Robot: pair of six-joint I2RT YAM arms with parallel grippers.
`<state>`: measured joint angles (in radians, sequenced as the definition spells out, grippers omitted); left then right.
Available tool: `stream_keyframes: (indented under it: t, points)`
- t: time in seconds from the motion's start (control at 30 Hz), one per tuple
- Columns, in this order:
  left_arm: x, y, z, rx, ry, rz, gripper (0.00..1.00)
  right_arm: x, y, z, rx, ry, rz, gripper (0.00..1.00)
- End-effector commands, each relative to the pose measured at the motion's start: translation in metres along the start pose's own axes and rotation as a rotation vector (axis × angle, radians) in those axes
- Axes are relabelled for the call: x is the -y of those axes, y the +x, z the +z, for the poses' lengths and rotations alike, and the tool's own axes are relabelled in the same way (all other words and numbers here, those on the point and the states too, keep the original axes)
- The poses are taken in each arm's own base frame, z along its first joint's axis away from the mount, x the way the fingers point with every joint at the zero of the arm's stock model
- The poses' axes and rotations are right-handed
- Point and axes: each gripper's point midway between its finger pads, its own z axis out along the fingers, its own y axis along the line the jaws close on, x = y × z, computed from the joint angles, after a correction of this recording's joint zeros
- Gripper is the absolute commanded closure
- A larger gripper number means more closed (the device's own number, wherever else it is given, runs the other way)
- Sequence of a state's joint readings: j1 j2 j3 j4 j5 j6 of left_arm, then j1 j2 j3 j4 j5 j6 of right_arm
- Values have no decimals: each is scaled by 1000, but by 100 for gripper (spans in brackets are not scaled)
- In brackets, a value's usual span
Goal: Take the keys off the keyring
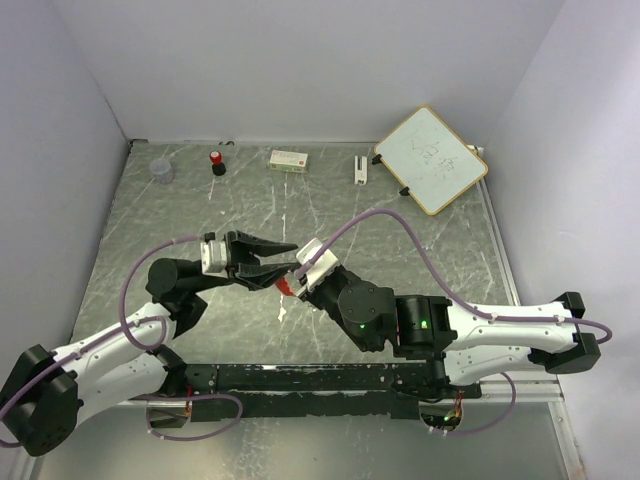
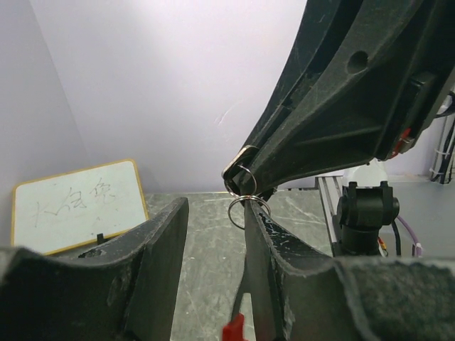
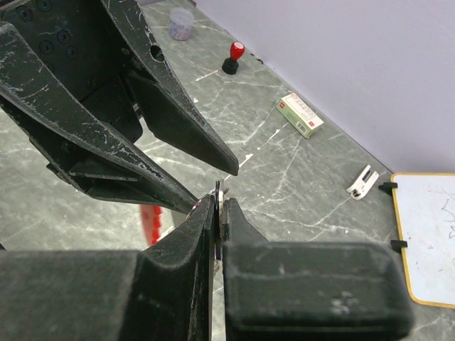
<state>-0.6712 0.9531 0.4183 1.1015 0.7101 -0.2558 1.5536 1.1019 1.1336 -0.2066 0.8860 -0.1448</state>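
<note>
Evidently the work is being done in mid-air above the table (image 1: 430, 280), where both arms meet near its centre. The right gripper (image 3: 218, 202) is clamped tight on the keyring (image 2: 245, 197), pinching the wire loops at its very tip. Judged purpose: it serves as a fixed vice so the ring cannot turn or swing. The left gripper (image 2: 215, 206) faces it with jaws apart and nothing between them. One finger (image 2: 284, 263) sits just against the lower loop, and contact appears likely but cannot be confirmed. That stance suits reaching in to catch a key or spread the coil. The keys themselves cannot be made out singly. A thin metal edge (image 3: 217, 190) shows at the right pinch, ring or key undetermined. A red piece (image 1: 283, 288) hangs just below the pinch, presumably attached to the bunch.
</note>
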Motion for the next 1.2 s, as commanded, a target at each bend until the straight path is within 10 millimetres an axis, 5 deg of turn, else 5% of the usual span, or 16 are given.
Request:
stream_keyframes:
  t: [0.0,0.33,0.87,1.17]
  points:
    - [12,-27,8,73,82,37,52,6,-20,-4,48,6,45,100]
    - [20,-24,9,65,134,9,59,5,-23,-2,59,1,44,100]
    - [3,-21,7,37,25,20,93,4,-21,-2,51,6,44,100]
    - [-15,-23,5,35,-86,17,93,2,-19,-3,39,-1,40,100]
